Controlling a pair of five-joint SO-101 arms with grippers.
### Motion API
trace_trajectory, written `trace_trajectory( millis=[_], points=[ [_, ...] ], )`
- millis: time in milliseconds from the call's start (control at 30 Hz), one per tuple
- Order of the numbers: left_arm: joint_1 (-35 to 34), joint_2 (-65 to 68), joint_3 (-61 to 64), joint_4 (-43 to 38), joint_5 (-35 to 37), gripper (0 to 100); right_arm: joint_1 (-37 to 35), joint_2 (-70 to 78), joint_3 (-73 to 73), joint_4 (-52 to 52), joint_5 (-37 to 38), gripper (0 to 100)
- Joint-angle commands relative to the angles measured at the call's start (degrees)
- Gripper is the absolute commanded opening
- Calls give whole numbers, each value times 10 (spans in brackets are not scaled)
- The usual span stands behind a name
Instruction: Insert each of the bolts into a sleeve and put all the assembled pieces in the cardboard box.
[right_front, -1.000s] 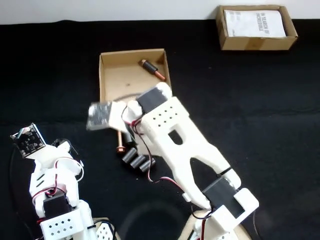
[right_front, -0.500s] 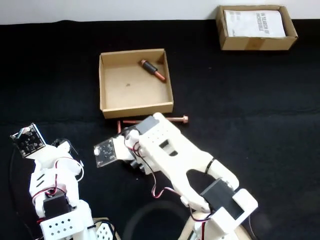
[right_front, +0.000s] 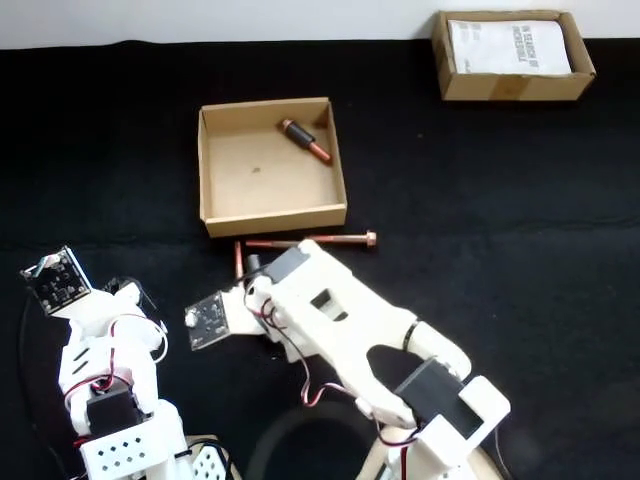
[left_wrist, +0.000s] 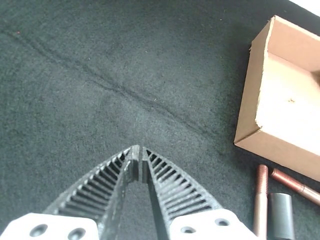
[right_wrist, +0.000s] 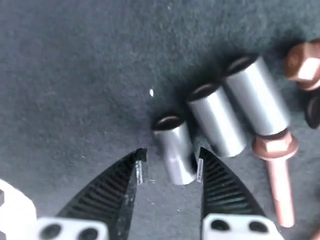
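Note:
The open cardboard box (right_front: 222, 195) holds one assembled bolt and sleeve (right_front: 303, 139). Two copper bolts (right_front: 310, 241) lie just in front of it. My right arm (right_front: 330, 310) leans over the sleeves there. In the right wrist view my right gripper (right_wrist: 167, 167) is open, its fingers on either side of the nearest silver sleeve (right_wrist: 175, 147). Two more sleeves (right_wrist: 216, 120) lie beside that one, then a bolt (right_wrist: 274, 150). My left gripper (left_wrist: 139, 152) is shut and holds nothing, low over bare mat, left of the box (left_wrist: 260, 100) and the bolts (left_wrist: 261, 200).
A second cardboard box (right_front: 513, 85) with a printed sheet stands at the far right of the table. The left arm (right_front: 100, 340) sits at the near left corner. Black mat covers the table, with open room on the right.
My right arm has drawn back from the box's front wall toward the near side and come down over the sleeves, uncovering the two bolts. The left arm has kept still.

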Motion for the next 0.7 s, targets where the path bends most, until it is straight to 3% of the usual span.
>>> trace_trajectory(
  millis=[0,67,200,467,667],
  points=[
    [-4,-6,10,-11,-1,37,-5,17,2,-16,-17,148],
    [-4,-6,10,-11,-2,37,4,41,-2,-17,-14,130],
    [-4,-6,10,-11,-2,37,13,78,-7,-17,-13,2],
    [-4,-5,10,-11,0,37,56,59,-104,34,-21,6],
    [0,-3,10,-11,-1,37,103,-11,-278,108,-103,6]
  ],
)
